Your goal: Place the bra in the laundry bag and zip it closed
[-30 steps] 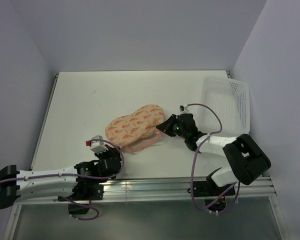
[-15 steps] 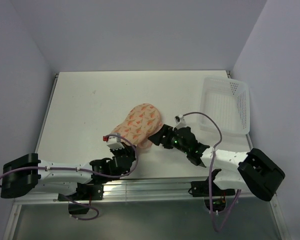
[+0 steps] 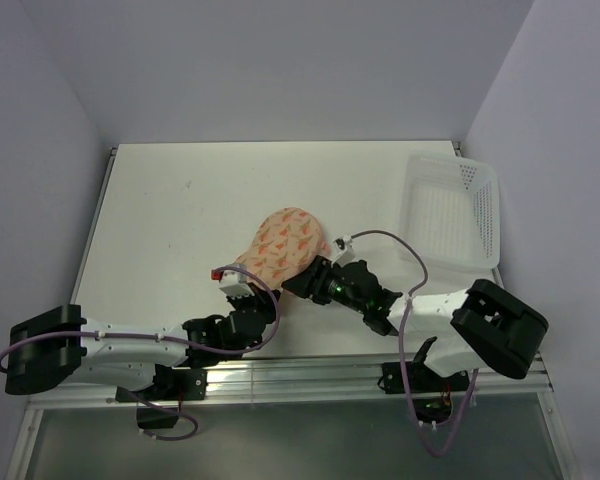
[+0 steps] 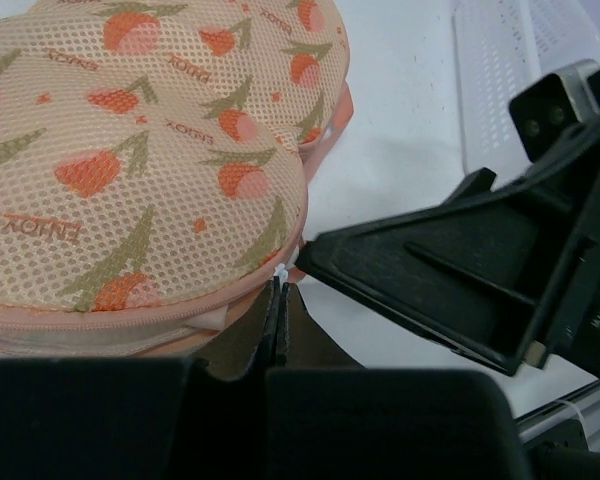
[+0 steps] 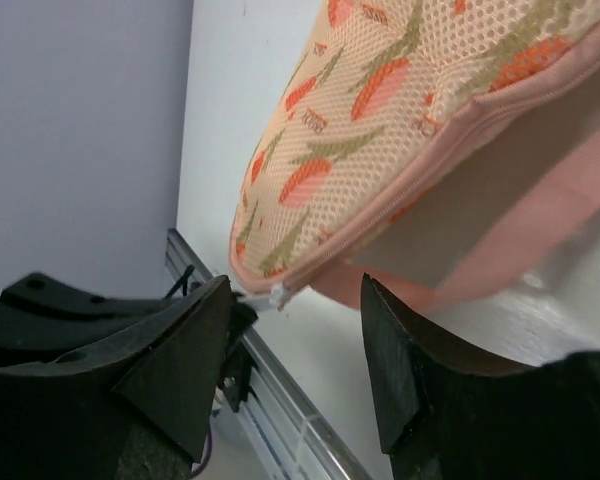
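- Laundry bag (image 3: 285, 245), centre of tabletop (image 3: 170, 200): soft, light mesh, judged floppy. Its lower seam gapes; bra not visible.
- Left hand (image 4: 278, 300): fully closed at that seam; grip unclear.
- Right hand (image 5: 295, 305): spread open, empty.
- Best purchase: pink zipper trim (image 5: 450, 135).

Matt, mesh-cloth laundry bag (image 4: 130, 150)

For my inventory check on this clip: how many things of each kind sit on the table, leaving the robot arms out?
Peach mesh oval pouch with orange-red print and pink zipper: 1
White perforated plastic basket: 1
Total: 2
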